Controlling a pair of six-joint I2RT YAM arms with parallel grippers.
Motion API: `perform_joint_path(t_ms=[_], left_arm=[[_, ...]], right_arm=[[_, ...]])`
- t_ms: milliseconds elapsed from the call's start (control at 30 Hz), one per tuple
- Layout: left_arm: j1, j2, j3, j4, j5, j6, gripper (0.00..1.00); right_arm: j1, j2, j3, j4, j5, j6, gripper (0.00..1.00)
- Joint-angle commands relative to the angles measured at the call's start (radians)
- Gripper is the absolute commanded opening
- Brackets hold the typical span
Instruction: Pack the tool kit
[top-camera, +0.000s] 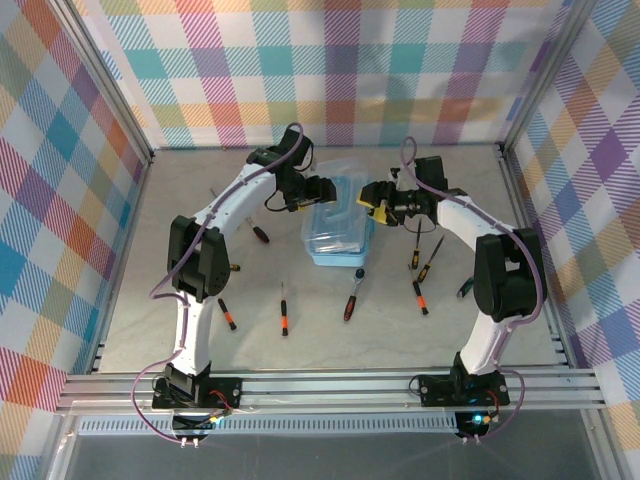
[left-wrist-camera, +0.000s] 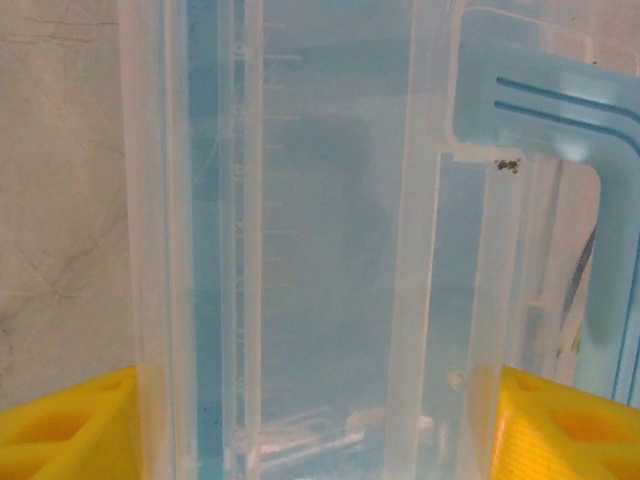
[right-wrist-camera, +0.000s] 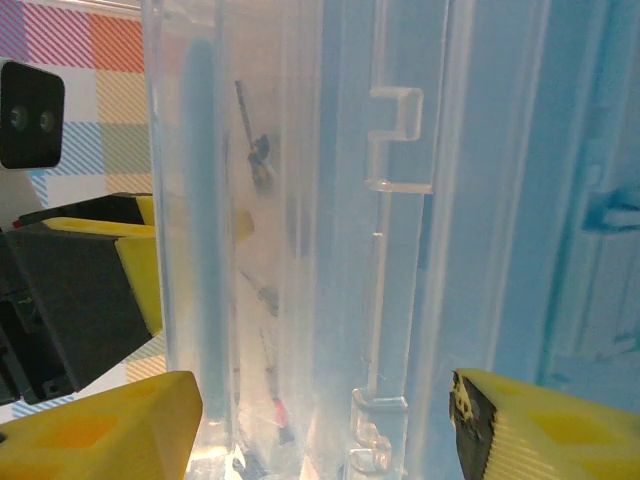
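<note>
Top view: light-blue box (top-camera: 338, 260) sits mid-desk (top-camera: 150, 300) between the two arms, its translucent lid (top-camera: 340, 225) over it and rising toward the back wall. Left claw (top-camera: 328, 190) reaches in at the lid's back-left side and right claw (top-camera: 372, 195) at its back-right side, the two facing each other across the plastic. Loose on the desk, well apart from the box: screwdrivers (top-camera: 284, 310) to the near left and further ones to the near right. The ratchet (top-camera: 352, 298) lies just in front of the box, tilted, metal head toward it. Left wrist view: left claw (left-wrist-camera: 320, 430) straddles the lid (left-wrist-camera: 320, 250), with both yellow fingertips (left-wrist-camera: 70, 430) set against the lid's outer edges. Reads as clenched on the lid at a wide span. Blue of the box (left-wrist-camera: 600, 200) shows at right, bare desk (left-wrist-camera: 60, 200) at left. Right wrist view: right claw (right-wrist-camera: 325, 430) has the lid (right-wrist-camera: 300, 200) standing between its yellow fingertips (right-wrist-camera: 100, 430), jaws wide. Cannot tell whether the pads press the plastic or stand just clear. Beyond the lid at left, one of the left claw's fingers (right-wrist-camera: 138, 265) sits against the far face.
</note>
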Motion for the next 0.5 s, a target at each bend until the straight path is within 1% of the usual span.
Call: perform_joint_path(t_ms=[0,333,367,400,433,467], left_arm=[[-0.016,-0.041,-0.015,0.046,0.090,-0.055,0.52],[-0.021,-0.091,-0.094,0.161,0.125,-0.119,0.54],[-0.021,-0.097,-0.103,0.176,0.133,-0.126,0.56],[-0.021,-0.103,-0.111,0.194,0.142,-0.132,0.61],[-0.021,-0.112,-0.122,0.209,0.147,-0.136,0.68],[-0.021,-0.118,-0.123,0.211,0.148,-0.129,0.78]], right_arm=[[0.022,0.020,0.024,0.042,-0.078,0.020,0.69],[0.022,-0.009,-0.014,0.181,-0.172,0.126,0.69],[0.022,-0.015,-0.012,0.181,-0.173,0.129,0.69],[0.021,-0.019,-0.005,0.175,-0.173,0.129,0.69],[0.022,-0.022,0.001,0.168,-0.173,0.128,0.69],[0.020,-0.025,0.010,0.157,-0.172,0.124,0.69]])
